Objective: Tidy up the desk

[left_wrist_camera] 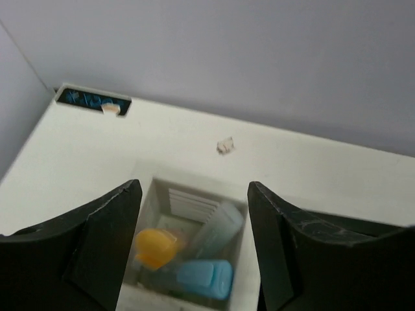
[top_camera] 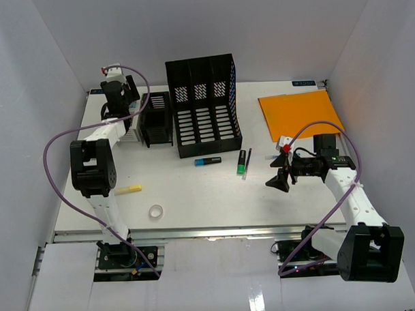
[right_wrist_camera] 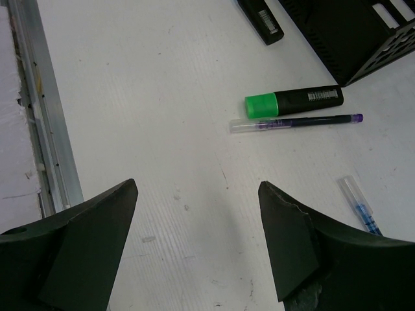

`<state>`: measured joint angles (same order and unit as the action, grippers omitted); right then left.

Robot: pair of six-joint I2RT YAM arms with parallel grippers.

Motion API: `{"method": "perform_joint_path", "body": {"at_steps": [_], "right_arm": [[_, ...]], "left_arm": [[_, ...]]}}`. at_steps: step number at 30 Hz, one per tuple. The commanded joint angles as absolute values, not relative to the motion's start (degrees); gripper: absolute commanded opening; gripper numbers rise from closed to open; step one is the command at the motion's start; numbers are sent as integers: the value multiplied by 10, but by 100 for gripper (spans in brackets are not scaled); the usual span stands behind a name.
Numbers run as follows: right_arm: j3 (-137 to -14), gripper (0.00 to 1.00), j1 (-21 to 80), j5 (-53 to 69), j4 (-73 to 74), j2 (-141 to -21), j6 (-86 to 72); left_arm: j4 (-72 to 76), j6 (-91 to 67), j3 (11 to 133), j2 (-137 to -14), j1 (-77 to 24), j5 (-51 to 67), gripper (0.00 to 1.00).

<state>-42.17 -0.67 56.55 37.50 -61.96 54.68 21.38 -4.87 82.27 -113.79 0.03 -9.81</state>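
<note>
While left gripper (left_wrist_camera: 194, 194) overhangs the bin (left_wrist_camera: 245, 256), right gripper (right_wrist_camera: 198, 194) hovers agape.

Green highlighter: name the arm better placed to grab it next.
Right. The right gripper hangs open close to the green highlighter; the left gripper is over the far-left white bin.

Left arm (top_camera: 106, 212): white tubular links joined by boxy black joint housings. A purple cable (top_camera: 46, 161) runs outside the links in loose loops from base to wrist. Left gripper (top_camera: 121, 98): black body with a white fitting on top.

Right arm (top_camera: 356, 205): same white links and black housings, with its own purple cable (top_camera: 319, 123). A small red cap (top_camera: 287, 147) sits just behind the right gripper (top_camera: 278, 183).

Wrist views: left fingers (left_wrist_camera: 104, 246) and right fingers (right_wrist_camera: 84, 253) are matt black wedges. Their edges are smooth and dark.
</note>
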Motion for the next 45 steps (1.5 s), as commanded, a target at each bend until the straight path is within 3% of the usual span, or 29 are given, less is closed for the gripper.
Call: {"method": "perform_joint_path", "body": {"at_steps": [1,6,12,17,21,25,45], "right_arm": [[-425,82,-13,585,381,-604,557],[-425,82,-19,589,383,-593,560],[-424,82,-25,598,395,-587,571],[-426,82,-28,604,401,-584,577],[-425,82,-28,602,401,-580,578],[-425,82,-29,600,400,-579,579],[-424,82,-30,596,408,-582,593]], "left_arm": [[139,-114,809,-1042,-1,-113,79],[-69,-282,796,-933,33,-118,78],[-259,-497,647,-754,54,-88,64],[-482,-605,577,-720,110,-43,62],[-494,-621,491,-723,129,-18,72],[-466,-624,440,-741,142,24,73],[-435,-630,499,-863,151,-13,73]]}}
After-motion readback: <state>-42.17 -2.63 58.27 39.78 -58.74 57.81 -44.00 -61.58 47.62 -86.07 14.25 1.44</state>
